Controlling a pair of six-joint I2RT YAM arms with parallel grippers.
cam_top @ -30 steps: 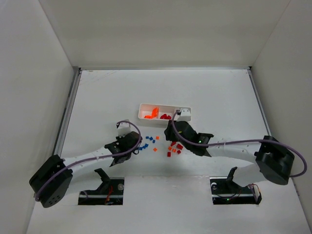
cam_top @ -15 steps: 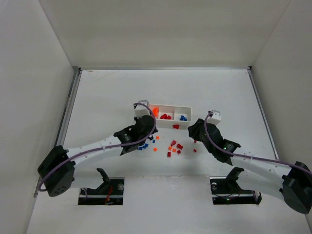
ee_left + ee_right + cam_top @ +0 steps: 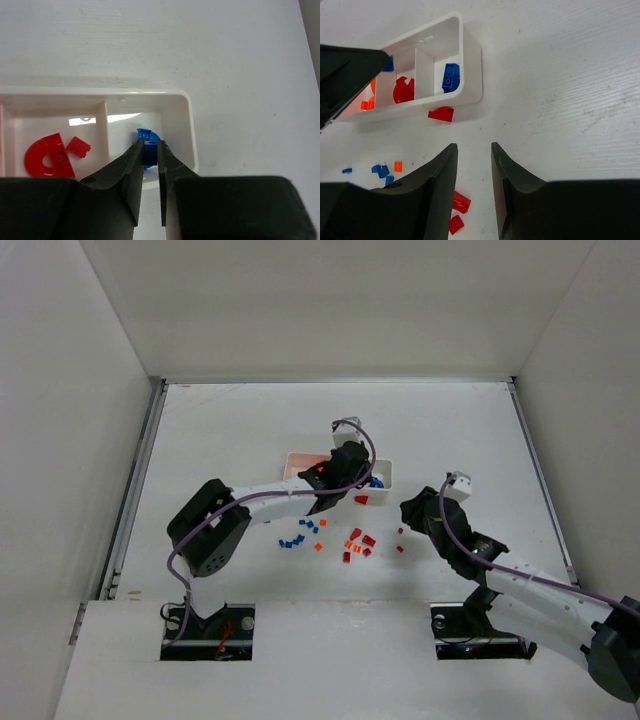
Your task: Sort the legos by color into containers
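- Left pincer (image 3: 149, 150) grips a small blue plastic brick (image 3: 144, 135) over the right compartment of the long white plastic tray (image 3: 191, 130).
- Right pincer (image 3: 474, 150) hangs partly open, empty, above the white surface (image 3: 560, 100).

The white three-compartment tray (image 3: 388, 476) lay flat on the desk, holding orange pieces (image 3: 368, 104) in its left compartment, a red arch piece (image 3: 49, 156) in the middle one and a blue brick (image 3: 451, 77) in the right one. Over that right compartment, the left pincer (image 3: 149, 146) pinched a second blue brick (image 3: 149, 156). One red brick (image 3: 441, 114) lay outside against the tray's near wall, with loose blue bricks (image 3: 292, 538), orange bricks (image 3: 352, 545) and red bricks (image 3: 368, 540) scattered on the desk beyond it.
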